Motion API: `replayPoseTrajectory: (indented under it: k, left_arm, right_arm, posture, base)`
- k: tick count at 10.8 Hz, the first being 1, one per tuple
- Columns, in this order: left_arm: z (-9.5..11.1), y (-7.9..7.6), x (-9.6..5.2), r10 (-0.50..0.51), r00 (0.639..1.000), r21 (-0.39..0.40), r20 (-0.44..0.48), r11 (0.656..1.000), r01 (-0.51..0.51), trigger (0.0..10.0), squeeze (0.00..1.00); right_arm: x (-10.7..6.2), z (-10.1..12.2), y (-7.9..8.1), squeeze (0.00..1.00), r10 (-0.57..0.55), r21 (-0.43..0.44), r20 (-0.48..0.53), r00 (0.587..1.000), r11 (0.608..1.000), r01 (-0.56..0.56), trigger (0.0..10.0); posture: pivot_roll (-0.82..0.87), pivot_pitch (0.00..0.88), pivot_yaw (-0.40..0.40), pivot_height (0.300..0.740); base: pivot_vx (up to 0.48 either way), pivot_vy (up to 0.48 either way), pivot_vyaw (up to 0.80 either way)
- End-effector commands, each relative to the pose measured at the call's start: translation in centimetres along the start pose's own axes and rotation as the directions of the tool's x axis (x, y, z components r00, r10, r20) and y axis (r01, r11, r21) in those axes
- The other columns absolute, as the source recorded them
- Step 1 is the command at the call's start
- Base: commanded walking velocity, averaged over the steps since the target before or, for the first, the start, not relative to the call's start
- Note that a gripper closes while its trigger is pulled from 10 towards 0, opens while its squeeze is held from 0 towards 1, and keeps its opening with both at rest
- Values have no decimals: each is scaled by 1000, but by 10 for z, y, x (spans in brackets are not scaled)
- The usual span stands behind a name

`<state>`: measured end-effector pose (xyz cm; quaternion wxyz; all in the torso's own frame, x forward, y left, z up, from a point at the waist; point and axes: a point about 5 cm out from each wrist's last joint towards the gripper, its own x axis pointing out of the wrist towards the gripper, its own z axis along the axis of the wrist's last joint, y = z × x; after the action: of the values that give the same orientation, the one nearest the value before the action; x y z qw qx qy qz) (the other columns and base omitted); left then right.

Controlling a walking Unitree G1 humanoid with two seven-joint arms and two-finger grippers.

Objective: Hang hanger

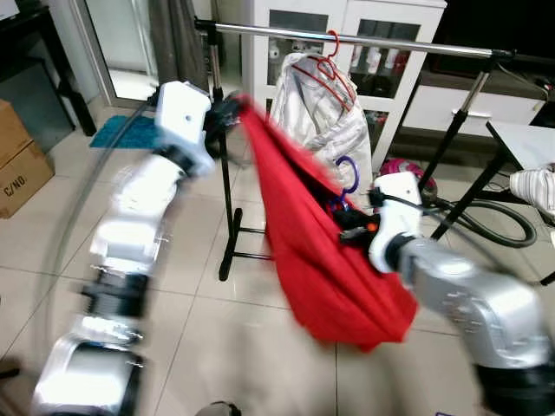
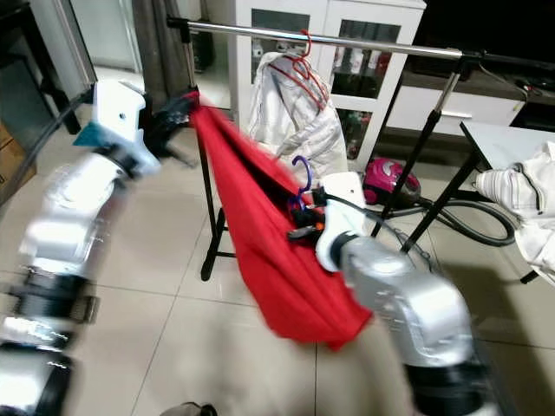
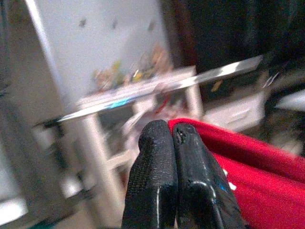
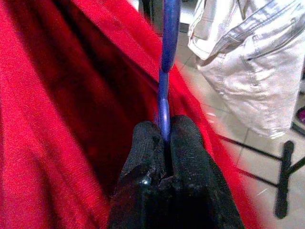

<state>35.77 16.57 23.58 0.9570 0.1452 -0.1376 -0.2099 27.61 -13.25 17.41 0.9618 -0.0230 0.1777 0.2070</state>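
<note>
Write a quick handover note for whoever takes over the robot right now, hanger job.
Left gripper: shut on the red garment, holding its upper corner up near the rail's left post.
Right gripper: shut on the blue hanger, hook up, inside the garment.
Rail: already carries a white garment on a red hanger.
Done: both grasps.
Left: lift the blue hook onto the rail, release.

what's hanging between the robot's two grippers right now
A red garment stretches between them in the left eye view: left gripper pinches its upper edge, right gripper clamps the blue hanger.
</note>
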Motion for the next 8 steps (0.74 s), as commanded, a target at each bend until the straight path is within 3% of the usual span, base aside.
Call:
replayPoseTrajectory:
  k: [1,2,3,4,5,6,7,8]
  left_arm:
    - [8,11,2,44,999,44,12,998,-45,0,0]
    - [2,10,2,27,999,70,-22,997,-26,0,0]
    - [0,-7,5,-37,999,45,-4,998,37,0,0]
    - [4,-23,8,-92,995,-2,37,996,92,0,0]
    - [12,-55,12,-191,976,-92,101,975,200,0,0]
    - [14,-71,13,-234,965,-126,119,961,248,0,0]
    - [20,-111,11,-371,912,-221,177,887,404,0,0]
    - [22,-123,8,-435,881,-262,188,842,472,0,0]
  right_arm:
    - [-6,-4,-7,0,-7,-15,-39,999,1000,7,10000]
    - [-13,1,-10,0,15,-30,-26,1000,999,-16,10000]
    - [-15,16,-15,0,-11,63,71,997,998,6,10000]
    - [-13,19,-18,0,-46,99,89,995,994,38,10000]
    - [-7,24,-18,0,-92,196,129,987,978,65,10000]
    - [-5,27,-18,0,-117,249,157,981,966,75,10000]
    - [0,32,-19,0,-160,312,166,973,945,102,10000]
    - [2,36,-26,0,-260,382,193,946,908,172,10000]
  posture:
    - [-80,0,-35,740]
    - [-83,0,-34,740]
    - [-91,0,-29,740]
    - [-91,0,-29,740]
    - [-86,0,-30,740]
    - [-86,0,-32,740]
    - [-86,0,-32,740]
    - [-86,0,-30,740]
  base:
    - [0,0,0]
    - [0,0,0]
    - [0,0,0]
    - [0,0,0]
    - [0,0,0]
    - [0,0,0]
    - [0,0,0]
    - [0,0,0]
